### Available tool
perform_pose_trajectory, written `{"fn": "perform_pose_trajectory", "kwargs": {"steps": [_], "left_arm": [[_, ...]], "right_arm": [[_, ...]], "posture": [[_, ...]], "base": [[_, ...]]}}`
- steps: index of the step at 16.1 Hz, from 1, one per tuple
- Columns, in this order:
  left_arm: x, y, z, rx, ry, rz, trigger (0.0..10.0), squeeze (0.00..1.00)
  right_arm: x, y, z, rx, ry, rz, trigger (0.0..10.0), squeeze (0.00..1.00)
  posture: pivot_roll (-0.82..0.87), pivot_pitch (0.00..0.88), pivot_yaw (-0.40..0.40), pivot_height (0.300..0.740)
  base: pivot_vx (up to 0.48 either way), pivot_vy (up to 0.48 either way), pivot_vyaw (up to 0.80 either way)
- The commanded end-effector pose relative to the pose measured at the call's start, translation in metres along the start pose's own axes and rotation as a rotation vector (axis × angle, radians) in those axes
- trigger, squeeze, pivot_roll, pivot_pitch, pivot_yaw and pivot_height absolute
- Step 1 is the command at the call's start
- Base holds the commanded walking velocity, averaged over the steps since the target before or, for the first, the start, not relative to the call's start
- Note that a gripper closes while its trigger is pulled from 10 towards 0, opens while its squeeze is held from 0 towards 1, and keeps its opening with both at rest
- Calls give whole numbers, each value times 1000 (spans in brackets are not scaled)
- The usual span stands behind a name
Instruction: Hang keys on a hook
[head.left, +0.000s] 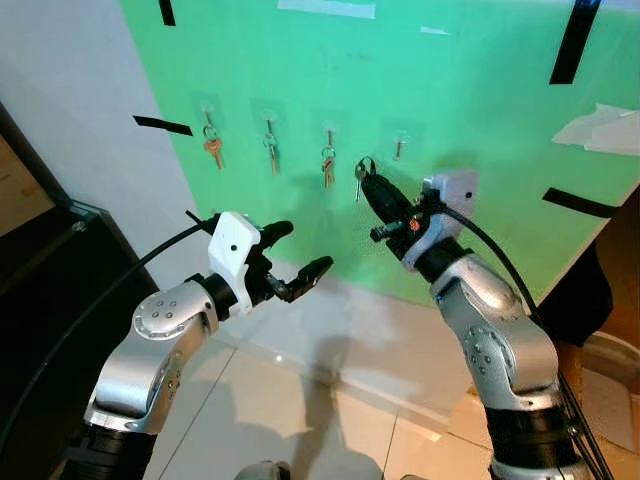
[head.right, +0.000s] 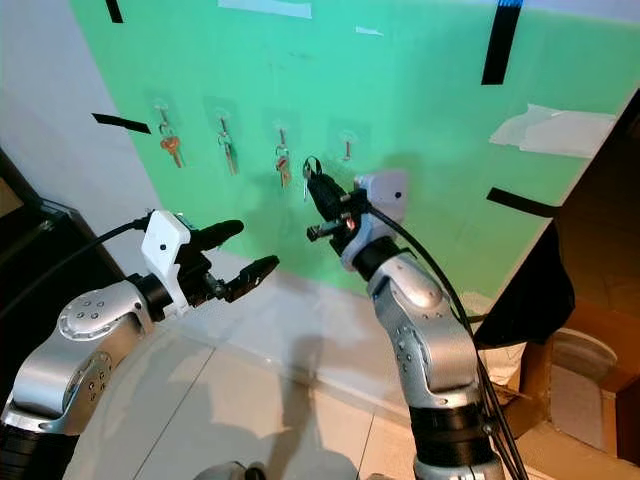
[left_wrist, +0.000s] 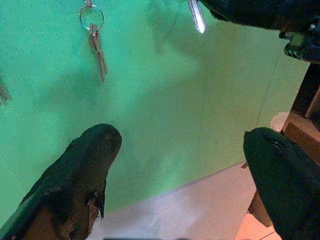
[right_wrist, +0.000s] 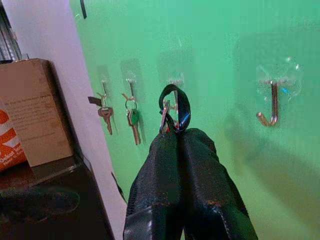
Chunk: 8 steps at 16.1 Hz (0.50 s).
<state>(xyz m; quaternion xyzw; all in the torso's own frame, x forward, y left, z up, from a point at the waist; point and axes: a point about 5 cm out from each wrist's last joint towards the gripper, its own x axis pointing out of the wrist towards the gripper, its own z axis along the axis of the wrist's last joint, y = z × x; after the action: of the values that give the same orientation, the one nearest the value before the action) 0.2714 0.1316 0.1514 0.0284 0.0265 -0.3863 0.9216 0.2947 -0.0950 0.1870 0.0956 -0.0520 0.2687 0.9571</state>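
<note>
Right end effector clamps key ring – empty hook beside; left end effector spread.

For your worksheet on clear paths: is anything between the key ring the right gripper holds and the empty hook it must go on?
Nothing visible does. The right gripper pinches the key ring, and only bare green board separates it from the empty hook.

A home corner set up as a test spot: a green sheet fixed to a white wall with black tape strips, clear stick-on hooks holding keys, a tiled floor, and a cardboard box on dark furniture.
</note>
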Motion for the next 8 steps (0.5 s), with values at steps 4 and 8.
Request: {"fn": "perform_pose_trajectory", "kwargs": {"steps": [4,8], "left_arm": [[-3,1,2,1,6,-6,10000,0],[-2,1,2,1,6,-11,10000,0]], "right_arm": [[5,-7,4,58,-49,-46,10000,0],[5,-13,2,122,-56,-82,10000,0]], "posture": [[-8,0,50,740],[-9,0,53,740]], "base": [[0,0,0],[0,0,0]]}}
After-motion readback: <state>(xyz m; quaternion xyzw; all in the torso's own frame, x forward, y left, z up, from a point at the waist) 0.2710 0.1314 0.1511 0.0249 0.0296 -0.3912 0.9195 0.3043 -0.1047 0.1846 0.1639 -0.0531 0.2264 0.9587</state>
